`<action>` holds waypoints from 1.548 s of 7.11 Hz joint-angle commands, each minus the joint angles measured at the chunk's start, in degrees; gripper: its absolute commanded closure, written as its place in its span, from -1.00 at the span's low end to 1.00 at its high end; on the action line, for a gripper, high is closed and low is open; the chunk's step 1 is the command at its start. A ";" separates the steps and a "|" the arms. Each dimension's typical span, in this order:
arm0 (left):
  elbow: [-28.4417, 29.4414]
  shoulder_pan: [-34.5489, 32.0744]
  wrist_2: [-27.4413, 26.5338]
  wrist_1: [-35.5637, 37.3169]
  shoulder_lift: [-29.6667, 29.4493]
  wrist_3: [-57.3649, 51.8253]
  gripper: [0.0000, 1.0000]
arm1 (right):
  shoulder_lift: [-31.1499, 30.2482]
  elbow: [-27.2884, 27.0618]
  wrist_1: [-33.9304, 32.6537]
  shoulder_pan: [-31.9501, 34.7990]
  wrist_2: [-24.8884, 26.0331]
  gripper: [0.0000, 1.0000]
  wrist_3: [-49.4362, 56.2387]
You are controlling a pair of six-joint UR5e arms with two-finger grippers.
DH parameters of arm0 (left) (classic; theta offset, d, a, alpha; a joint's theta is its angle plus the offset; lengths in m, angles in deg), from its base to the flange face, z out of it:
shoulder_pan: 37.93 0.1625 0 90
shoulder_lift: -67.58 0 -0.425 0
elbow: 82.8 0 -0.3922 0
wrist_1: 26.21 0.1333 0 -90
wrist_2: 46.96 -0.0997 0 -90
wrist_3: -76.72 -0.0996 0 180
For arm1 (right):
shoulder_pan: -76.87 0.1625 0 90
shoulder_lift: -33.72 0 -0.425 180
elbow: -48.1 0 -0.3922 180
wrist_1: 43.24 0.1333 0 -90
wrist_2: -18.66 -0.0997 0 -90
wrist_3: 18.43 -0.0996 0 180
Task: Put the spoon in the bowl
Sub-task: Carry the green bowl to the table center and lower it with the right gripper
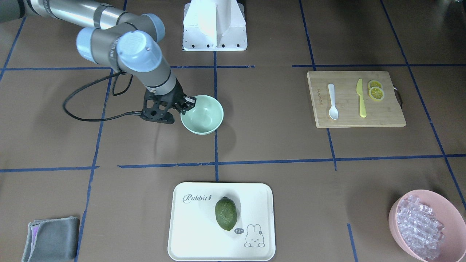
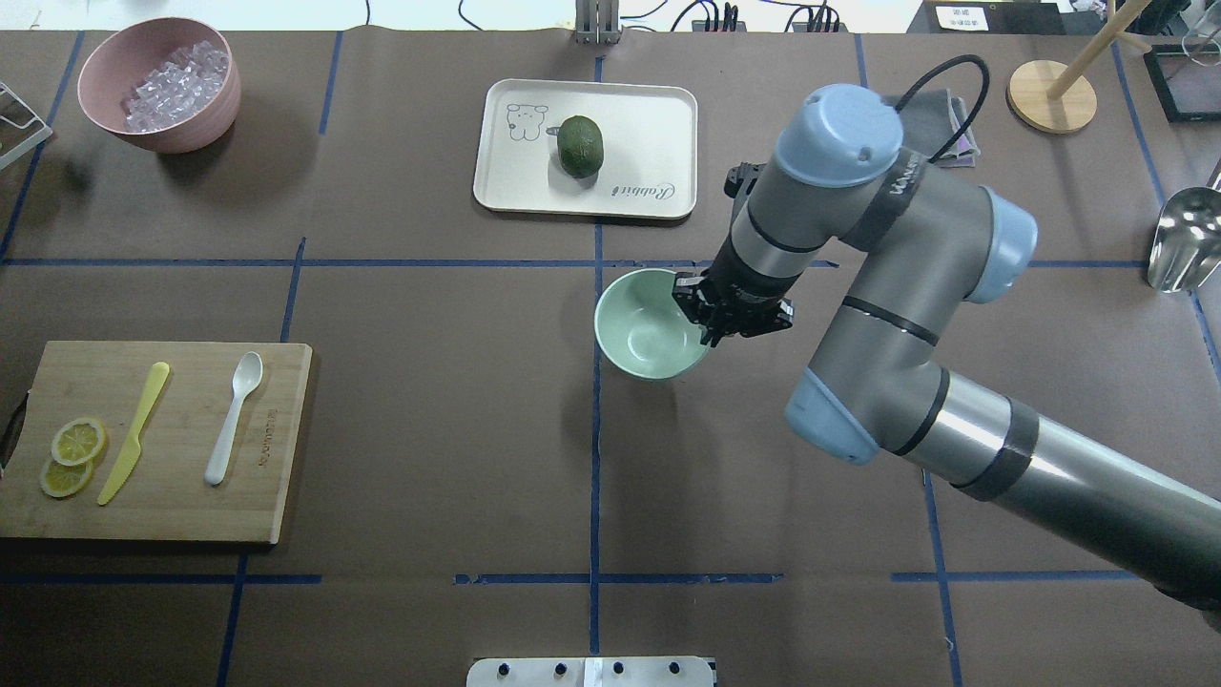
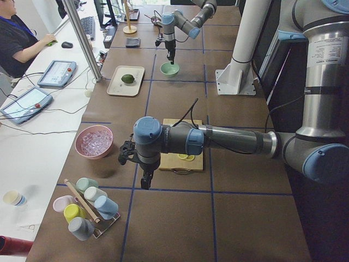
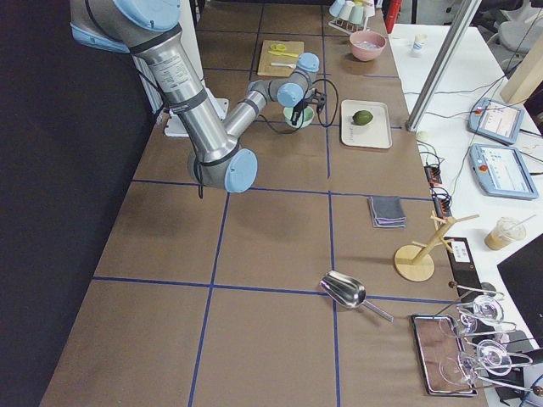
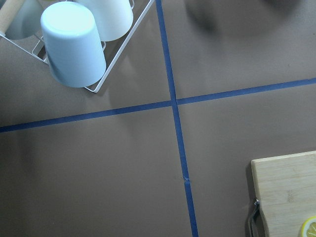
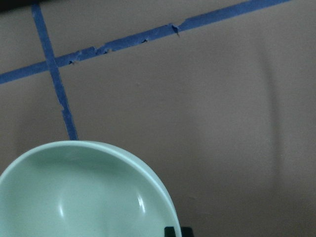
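The white spoon [image 1: 332,102] lies on a wooden cutting board [image 1: 349,120], beside a yellow knife [image 1: 361,98]; it also shows in the overhead view [image 2: 234,415]. The mint-green bowl [image 1: 205,116] is held in the air near the table's middle [image 2: 644,329]. My right gripper [image 1: 188,103] is at the bowl's rim, shut on it, one finger inside and one outside [image 2: 704,315]. The right wrist view shows the rim [image 6: 148,187] just at the fingertips. My left gripper [image 3: 146,182] hangs near the board's end, far from the spoon; I cannot tell whether it is open or shut.
Lemon slices [image 1: 375,91] lie on the board. A white tray [image 1: 193,225] holds a green fruit [image 1: 225,213]. A pink bowl [image 1: 395,218] holds clear cubes. A grey cloth [image 1: 52,238] lies at a corner. A rack of cups [image 5: 74,44] is below the left wrist.
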 commanded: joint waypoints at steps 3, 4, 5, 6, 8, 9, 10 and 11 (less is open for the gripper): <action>0.00 0.37 -0.04 0.04 -0.03 0.00 -1.00 | 2.40 2.50 0.56 -2.64 2.30 1.00 -1.75; 0.09 0.37 -0.04 0.04 -0.03 0.00 -1.00 | 3.10 2.94 0.91 -3.60 3.52 1.00 -2.28; 0.17 0.37 -0.04 0.04 -0.03 0.00 -1.00 | 3.20 3.20 1.00 -4.31 4.75 0.94 -2.29; 0.61 0.37 0.05 0.04 0.05 0.09 -1.00 | 3.11 3.21 0.92 -4.40 5.02 0.33 -2.29; 0.44 0.37 -0.04 0.04 0.05 0.09 -1.00 | 3.28 2.07 1.00 -3.10 5.55 -1.00 -2.29; 0.00 0.37 -0.04 -0.05 0.05 0.00 -1.00 | 3.02 -0.72 0.39 -0.65 4.68 -1.00 -1.94; 0.00 0.90 -0.04 -0.13 -0.03 -0.17 -1.00 | 1.89 -2.23 -0.31 3.55 0.06 -1.00 -0.80; 0.17 1.68 -0.21 -0.40 -0.12 -0.09 -1.00 | 1.09 -2.76 -1.97 8.99 -4.60 -1.00 4.95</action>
